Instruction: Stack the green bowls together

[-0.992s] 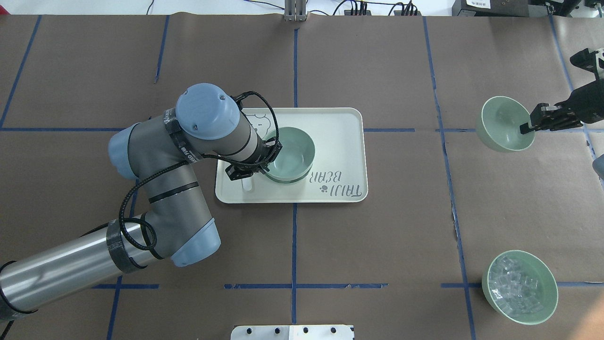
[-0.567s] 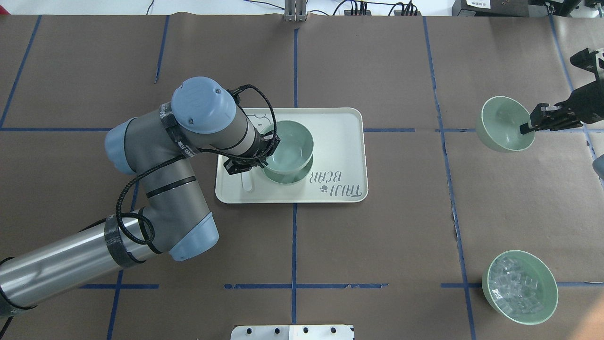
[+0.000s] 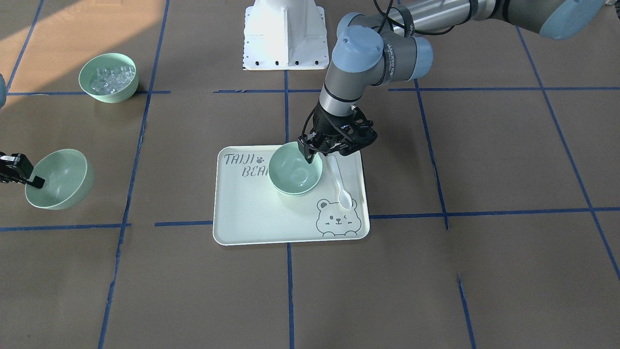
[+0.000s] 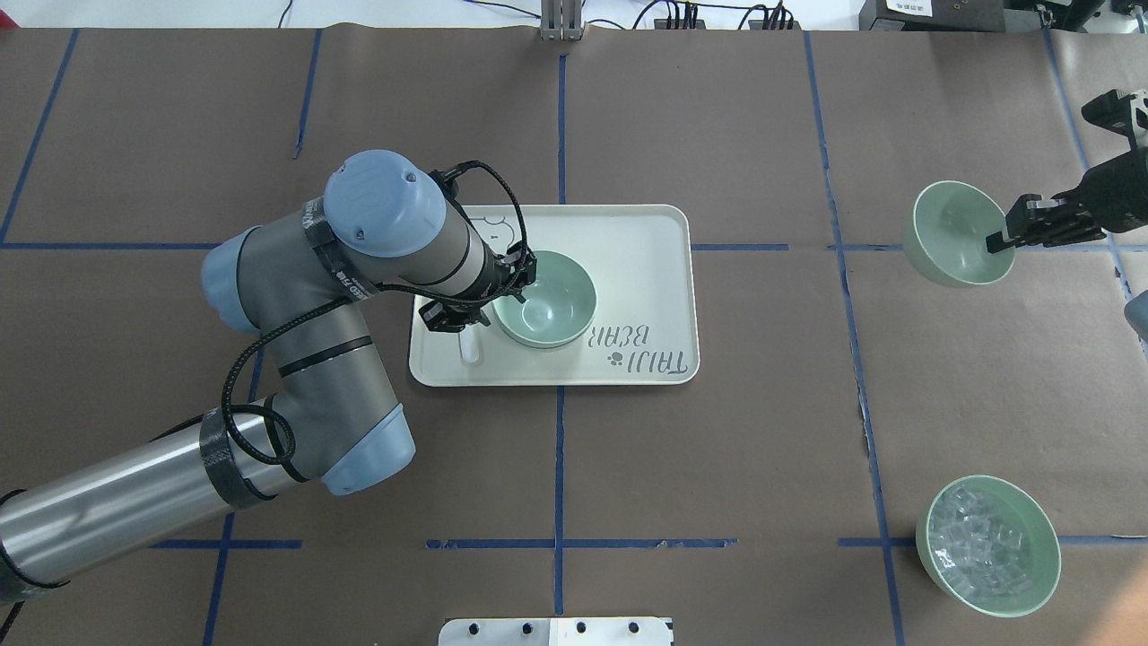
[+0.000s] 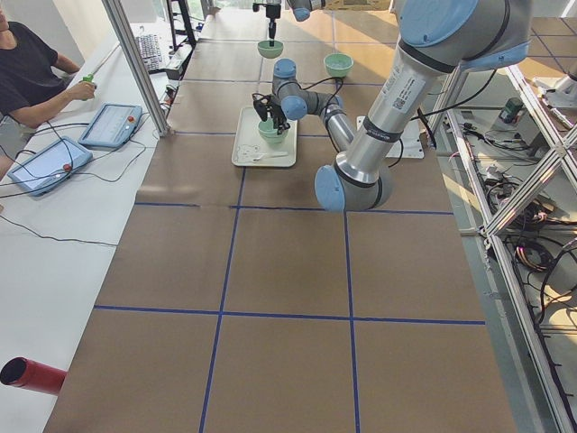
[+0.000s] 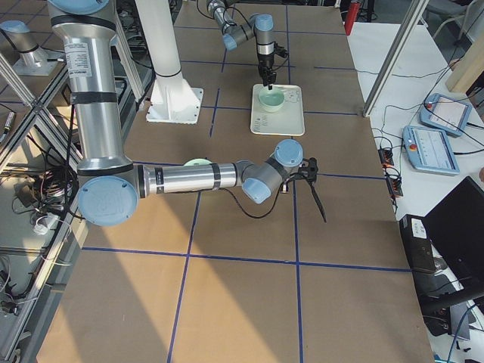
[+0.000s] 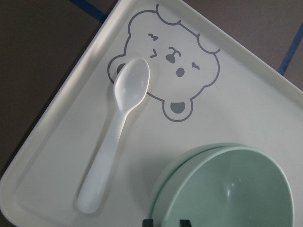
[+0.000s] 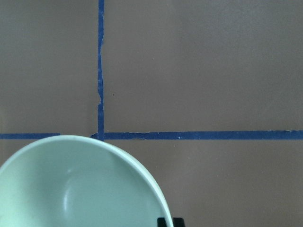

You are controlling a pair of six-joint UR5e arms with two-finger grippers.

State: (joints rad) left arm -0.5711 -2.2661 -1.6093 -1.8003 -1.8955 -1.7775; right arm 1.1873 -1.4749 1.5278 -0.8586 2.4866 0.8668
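Two pale green bowls sit nested on the cream tray [image 4: 641, 235]. The upper bowl [image 4: 549, 301] rests inside the lower one, whose rim [image 7: 163, 177] shows beside the upper bowl [image 7: 227, 189] in the left wrist view. My left gripper [image 4: 520, 280] is opening at the upper bowl's rim, and it also shows in the front view [image 3: 310, 156]. My right gripper [image 4: 997, 242] is shut on the rim of the third green bowl [image 4: 949, 231] and holds it tilted at the far right. That bowl also shows in the front view [image 3: 58, 178].
A white plastic spoon [image 3: 339, 183] lies on the tray beside the nested bowls, near the bear drawing. A green bowl of clear cubes [image 4: 987, 545] stands at the near right. The robot's white base [image 3: 286, 34] is at the table's edge.
My left gripper has released its bowl into the bowl on the tray; earlier the bowl hung above it, offset. The right gripper and its bowl have hardly moved.
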